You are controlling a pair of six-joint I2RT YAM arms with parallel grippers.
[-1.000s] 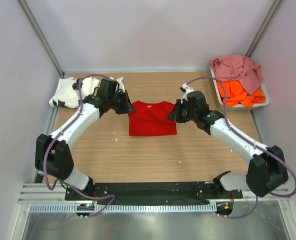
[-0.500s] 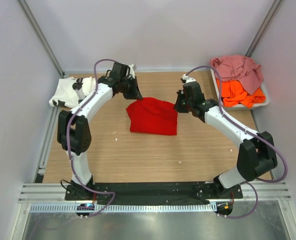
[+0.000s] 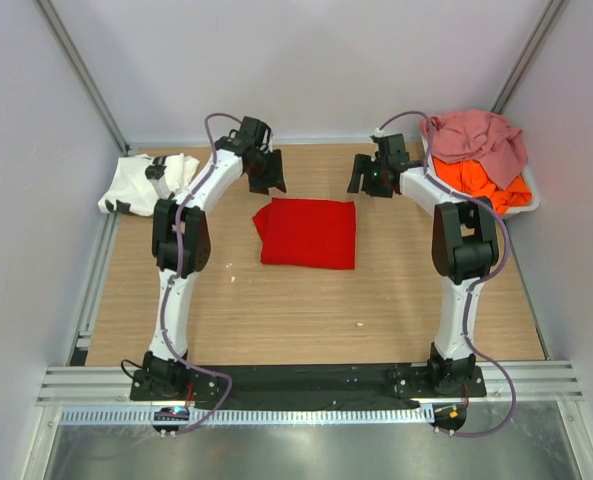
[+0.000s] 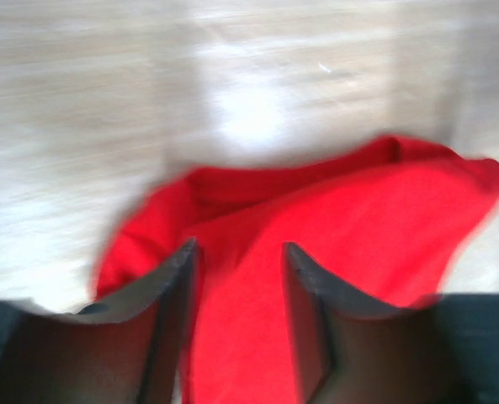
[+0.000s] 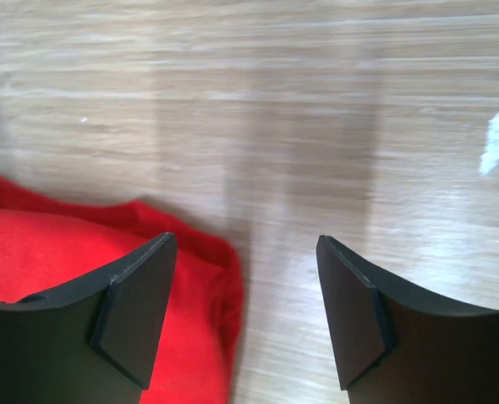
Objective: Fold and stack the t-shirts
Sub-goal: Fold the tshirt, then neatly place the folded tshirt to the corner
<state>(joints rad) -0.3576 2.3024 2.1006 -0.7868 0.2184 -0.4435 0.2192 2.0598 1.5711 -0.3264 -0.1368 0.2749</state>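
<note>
Your top cam looks down from high behind the near edge of the table [image 3: 306, 300], whole top in frame. Both wrist cams sit close to the wood, angled down; all three share the red t-shirt [image 3: 307, 233].

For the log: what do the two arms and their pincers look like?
The left arm and right arm have white link shells, black joints and black bases; a purple-grey cable loops along each. The left pincer and right pincer are black, with flat, wedge-shaped matte fingers.

Got the red t-shirt [image 3: 307, 233] lying folded mid-worktop, nearer the far edge. Left gripper [image 3: 269, 172] and right gripper [image 3: 368, 176] just beyond its far corners, clear of the cloth. White t-shirt [image 3: 141, 182] crumpled in the far-left corner.
</note>
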